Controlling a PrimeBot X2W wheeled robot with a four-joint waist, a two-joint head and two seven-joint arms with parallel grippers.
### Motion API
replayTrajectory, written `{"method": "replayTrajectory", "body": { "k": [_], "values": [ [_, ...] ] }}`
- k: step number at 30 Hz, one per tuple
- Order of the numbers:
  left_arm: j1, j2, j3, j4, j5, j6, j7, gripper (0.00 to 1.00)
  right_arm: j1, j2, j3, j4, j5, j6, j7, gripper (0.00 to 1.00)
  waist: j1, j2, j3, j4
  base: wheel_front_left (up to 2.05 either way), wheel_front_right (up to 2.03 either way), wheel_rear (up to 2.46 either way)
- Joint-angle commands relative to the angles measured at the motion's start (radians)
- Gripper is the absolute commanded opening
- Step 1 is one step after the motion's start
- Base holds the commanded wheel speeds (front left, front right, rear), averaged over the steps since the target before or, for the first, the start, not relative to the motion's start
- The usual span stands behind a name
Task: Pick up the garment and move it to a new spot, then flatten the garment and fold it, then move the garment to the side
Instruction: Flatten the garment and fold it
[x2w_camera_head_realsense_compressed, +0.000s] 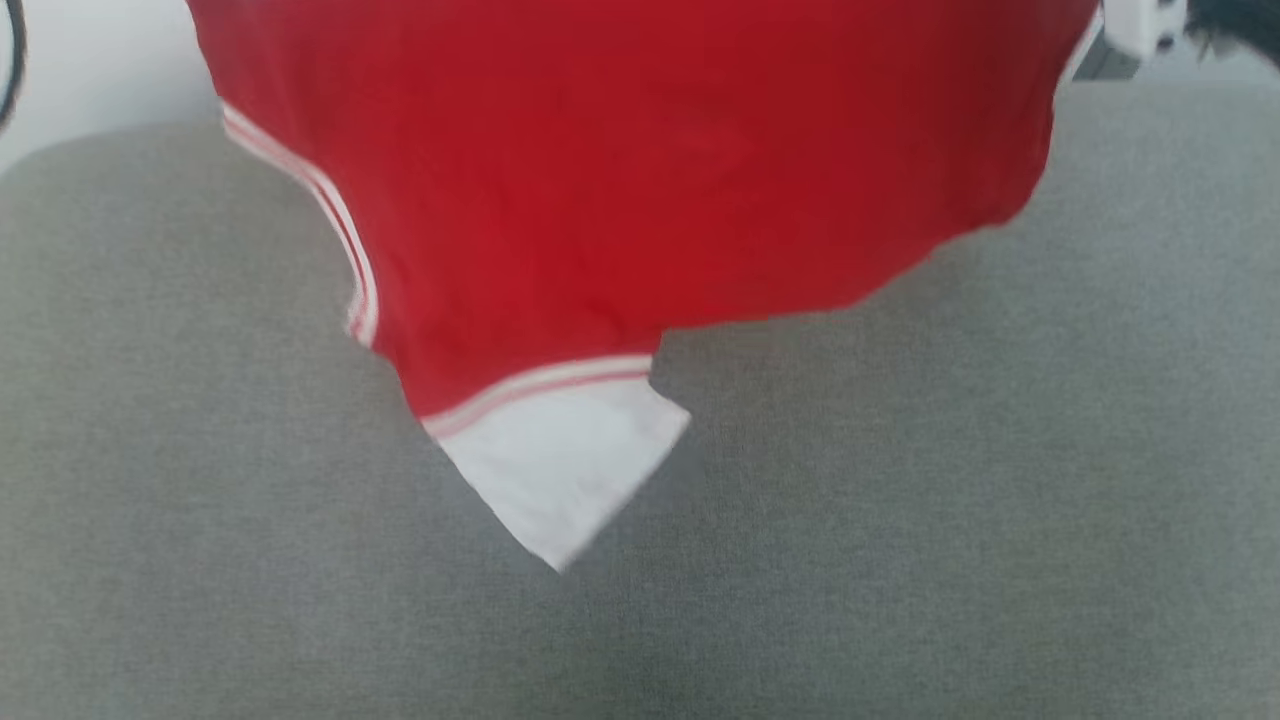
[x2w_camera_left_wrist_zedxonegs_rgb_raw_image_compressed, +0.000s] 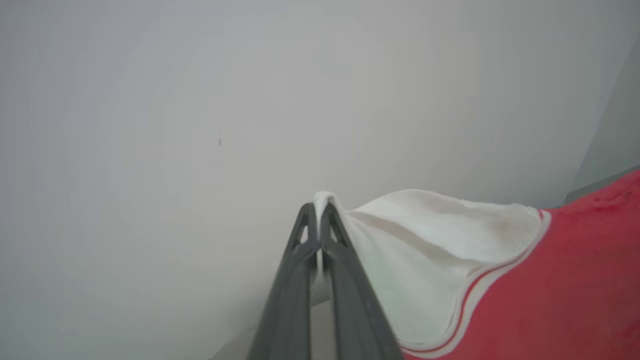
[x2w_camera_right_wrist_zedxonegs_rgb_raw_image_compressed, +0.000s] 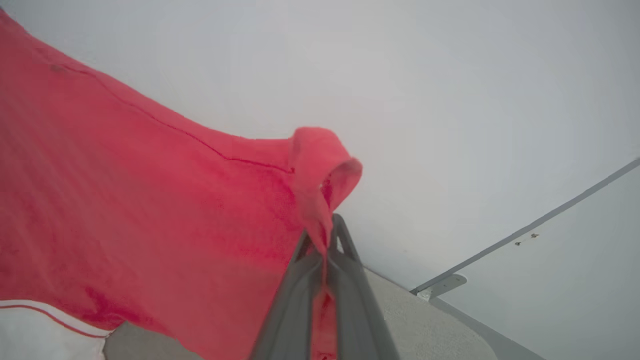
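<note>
The garment (x2w_camera_head_realsense_compressed: 640, 180), a bright red jersey-style shirt with white sleeves, hangs spread in the air above the grey, woven-cloth-covered tabletop (x2w_camera_head_realsense_compressed: 200, 520), held up at two points; in the head view its red body covers the far middle of the tabletop, and one white sleeve (x2w_camera_head_realsense_compressed: 560, 470), bordered by white-and-red striped trim, droops lowest, pointing down at the tabletop's middle; motion blur softens the cloth, and whether the sleeve's tip touches the tabletop cannot be told.

Seen from the left wrist, the left gripper (x2w_camera_left_wrist_zedxonegs_rgb_raw_image_compressed: 318, 210) rises above the tabletop's edge with its two long dark fingers (x2w_camera_left_wrist_zedxonegs_rgb_raw_image_compressed: 350, 290) pressed together on a pinch of the white sleeve (x2w_camera_left_wrist_zedxonegs_rgb_raw_image_compressed: 425, 250); a small tuft of white cloth stands out past the tips, and the sleeve runs off to the striped seam and the red body (x2w_camera_left_wrist_zedxonegs_rgb_raw_image_compressed: 560, 290) beyond; behind it is a plain pale wall (x2w_camera_left_wrist_zedxonegs_rgb_raw_image_compressed: 150, 125).

Seen from the right wrist, the right gripper (x2w_camera_right_wrist_zedxonegs_rgb_raw_image_compressed: 325, 235) is likewise clamped on the garment (x2w_camera_right_wrist_zedxonegs_rgb_raw_image_compressed: 150, 200), its dark fingers (x2w_camera_right_wrist_zedxonegs_rgb_raw_image_compressed: 360, 310) closed on a bunched fold of the red hem that curls over above the tips; the red cloth stretches taut away from the grip, with a strip of white and striped trim (x2w_camera_right_wrist_zedxonegs_rgb_raw_image_compressed: 45, 317) at its lower end over the tabletop (x2w_camera_right_wrist_zedxonegs_rgb_raw_image_compressed: 430, 325); a thin grey strip (x2w_camera_right_wrist_zedxonegs_rgb_raw_image_compressed: 530, 231) crosses the pale wall behind the tabletop.
</note>
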Motion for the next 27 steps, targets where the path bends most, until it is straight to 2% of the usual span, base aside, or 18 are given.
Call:
{"method": "replayTrajectory", "body": {
  "k": [1, 9, 14, 17, 19, 22, 27],
  "values": [
    [-0.032, -0.004, 0.007, 0.014, 0.018, 0.000, -0.020, 0.00, -0.026, 0.010, -0.008, 0.014, -0.015, 0.000, -0.024, 0.00, 0.0000, 0.0000, 0.029, -0.005, 0.00, 0.00, 0.00],
    [-0.242, -0.068, 0.023, 0.151, 0.117, -0.005, -0.260, 0.00, -0.174, 0.080, -0.012, 0.176, -0.142, 0.000, -0.278, 0.00, 0.0000, 0.0000, 0.163, -0.008, 0.00, 0.00, 0.00],
    [-0.378, -0.103, 0.020, 0.225, 0.205, 0.018, -0.460, 0.00, -0.274, 0.117, -0.047, 0.305, -0.265, 0.000, -0.499, 0.00, 0.0000, 0.0000, 0.234, -0.003, 0.00, 0.00, 0.00],
    [-0.456, -0.121, 0.024, 0.262, 0.240, 0.027, -0.583, 0.00, -0.331, 0.141, -0.073, 0.383, -0.331, 0.000, -0.595, 0.00, 0.0000, 0.0000, 0.270, 0.003, 0.00, 0.00, 0.00],
    [-0.483, -0.136, 0.030, 0.290, 0.249, 0.028, -0.626, 0.00, -0.354, 0.157, -0.083, 0.433, -0.369, 0.000, -0.649, 0.00, 0.0000, 0.0000, 0.291, 0.009, 0.00, 0.00, 0.00],
    [-0.472, -0.160, 0.029, 0.328, 0.250, -0.008, -0.650, 0.00, -0.353, 0.185, -0.083, 0.501, -0.402, 0.000, -0.679, 0.00, 0.0000, 0.0000, 0.315, 0.021, 0.00, 0.00, 0.00],
    [-0.379, -0.189, 0.030, 0.417, 0.218, -0.048, -0.657, 0.00, -0.284, 0.216, -0.047, 0.576, -0.384, 0.000, -0.641, 0.00, 0.0000, 0.0000, 0.319, 0.040, 0.00, 0.00, 0.00]
  ]
}}
